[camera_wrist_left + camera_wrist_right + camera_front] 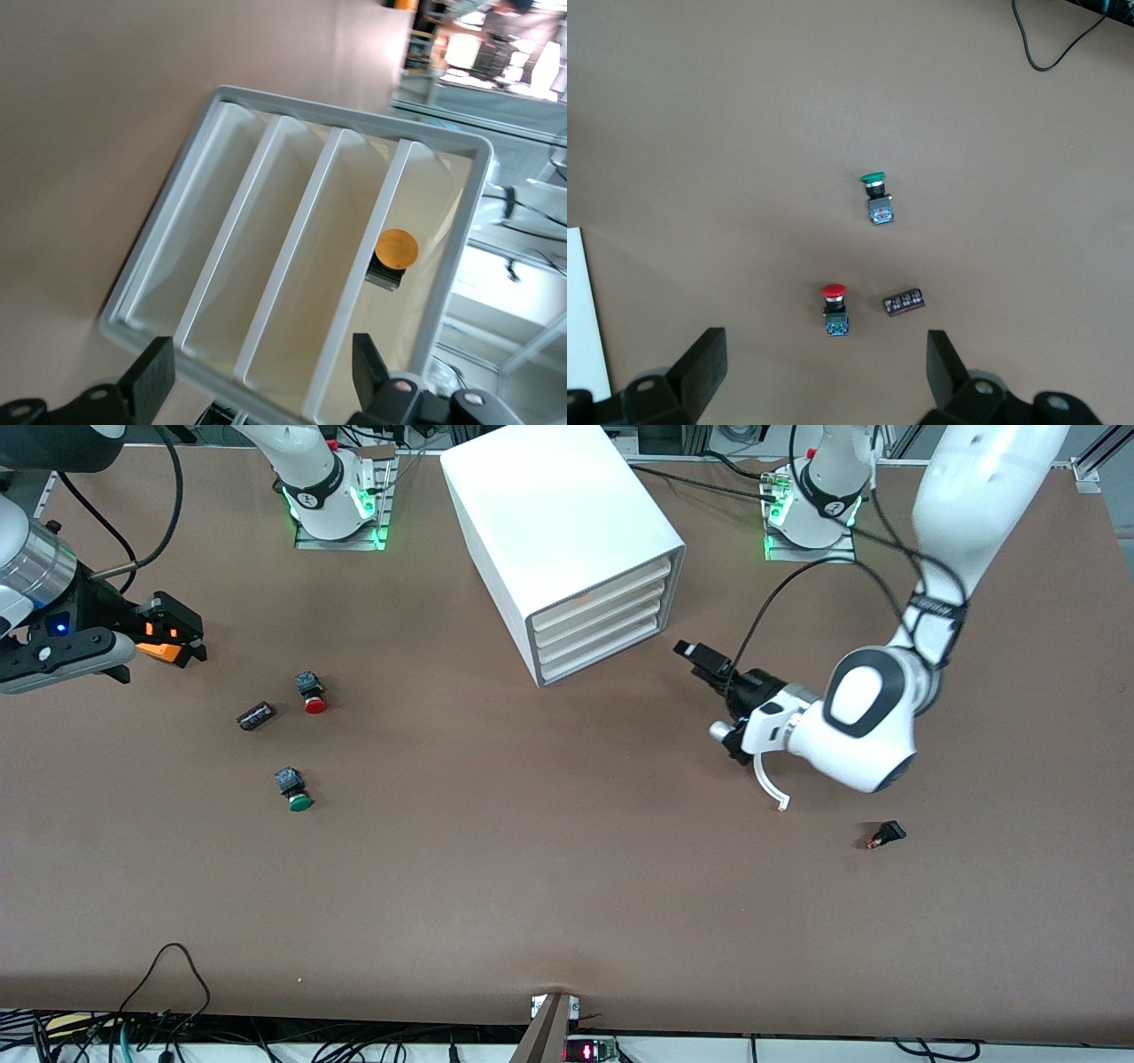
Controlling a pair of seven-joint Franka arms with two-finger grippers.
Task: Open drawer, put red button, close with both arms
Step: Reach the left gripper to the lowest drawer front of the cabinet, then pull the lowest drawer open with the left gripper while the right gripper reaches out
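Observation:
The white cabinet (558, 522) stands at the table's middle, near the arm bases. Its four alike drawers (601, 625) all look pushed in. My left gripper (697, 657) is open and empty, a short way in front of the drawer fronts and pointing at them. In the left wrist view its fingers (155, 376) frame the drawer fronts (292, 266). The red button (311, 692) lies on the table toward the right arm's end. My right gripper (177, 636) is open and empty, up in the air above the buttons. The right wrist view shows the red button (835, 310) between its fingers (700, 367).
A green-capped button (293, 790) lies nearer the camera than the red one, and a dark cylinder (256, 715) lies beside the red one. A small black and red part (886, 834) lies toward the left arm's end. An orange-capped button (395, 252) shows inside the top drawer.

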